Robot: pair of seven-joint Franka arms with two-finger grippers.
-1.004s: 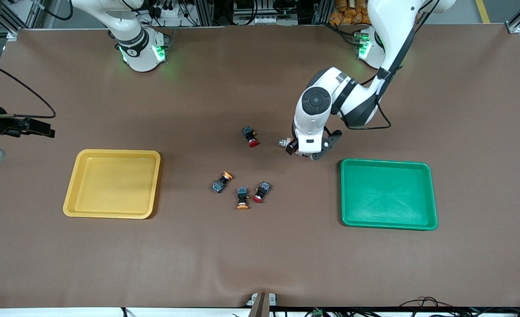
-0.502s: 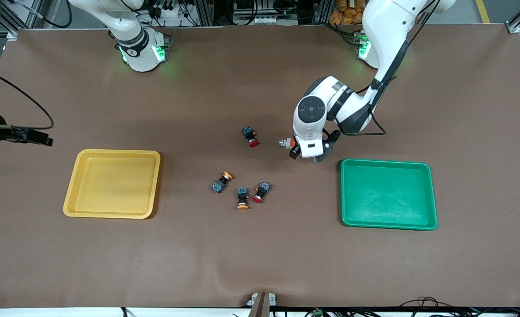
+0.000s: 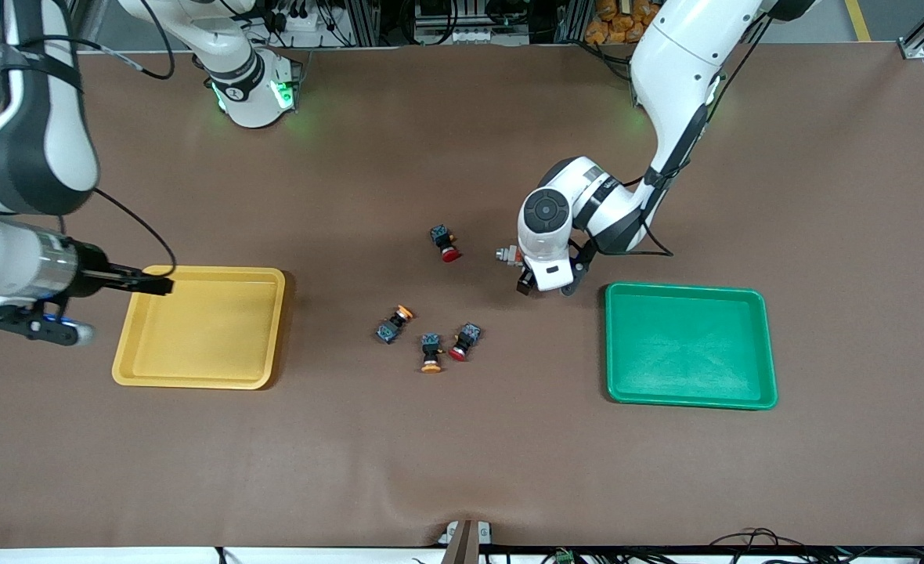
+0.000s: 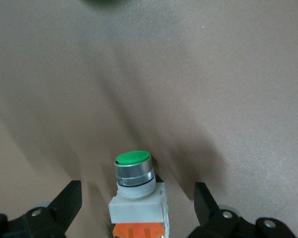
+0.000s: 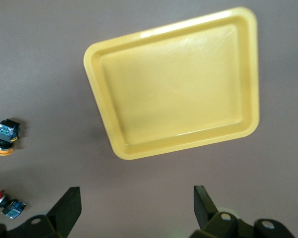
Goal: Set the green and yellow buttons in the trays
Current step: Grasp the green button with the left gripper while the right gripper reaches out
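Green-capped button (image 4: 133,164) lies between the wide-open fingers of the left hand (image 4: 136,208), ready for closing; the right hand (image 5: 134,210) moves, spread wide, over the desk (image 3: 352,470) beside the yellow tray (image 5: 176,79).

Glossy plastic yellow tray (image 3: 200,327) — matt brown table (image 3: 462,454) covering.

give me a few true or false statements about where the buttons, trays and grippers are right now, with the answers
1. The green tray holds one button. False: it holds none.
2. The left gripper is open, its fingers either side of a green-capped button. True.
3. The yellow tray has no button in it. True.
4. The right gripper is shut on a yellow-capped button. False: it is open and holds nothing, up over the table beside the yellow tray.
5. Two yellow-capped buttons lie on the table between the two trays. True.
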